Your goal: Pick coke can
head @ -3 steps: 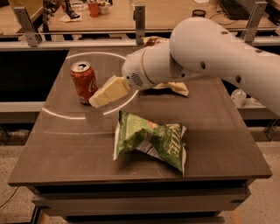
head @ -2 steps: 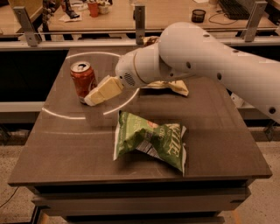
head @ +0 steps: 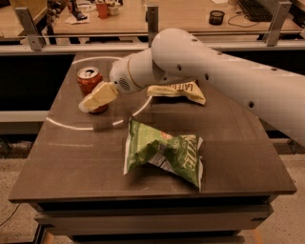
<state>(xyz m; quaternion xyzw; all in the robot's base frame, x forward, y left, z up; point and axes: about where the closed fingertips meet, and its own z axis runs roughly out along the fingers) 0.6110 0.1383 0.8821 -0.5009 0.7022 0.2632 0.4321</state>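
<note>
The coke can [head: 88, 82] stands upright on the dark table [head: 71, 157], at its back left, inside a white circle line. It is red with a silver top. My gripper [head: 91, 101] reaches in from the right on a thick white arm. Its cream-coloured finger [head: 99, 96] lies across the front of the can's lower half and hides it. I cannot tell whether it touches the can.
A green chip bag [head: 163, 151] lies in the middle of the table. A yellow chip bag [head: 177, 91] lies behind it, partly under my arm. A wooden counter with small objects [head: 102, 8] runs along the back.
My arm and gripper have moved left toward the can. The finger that was beside the can now overlaps its front. The can and bags have not moved.
</note>
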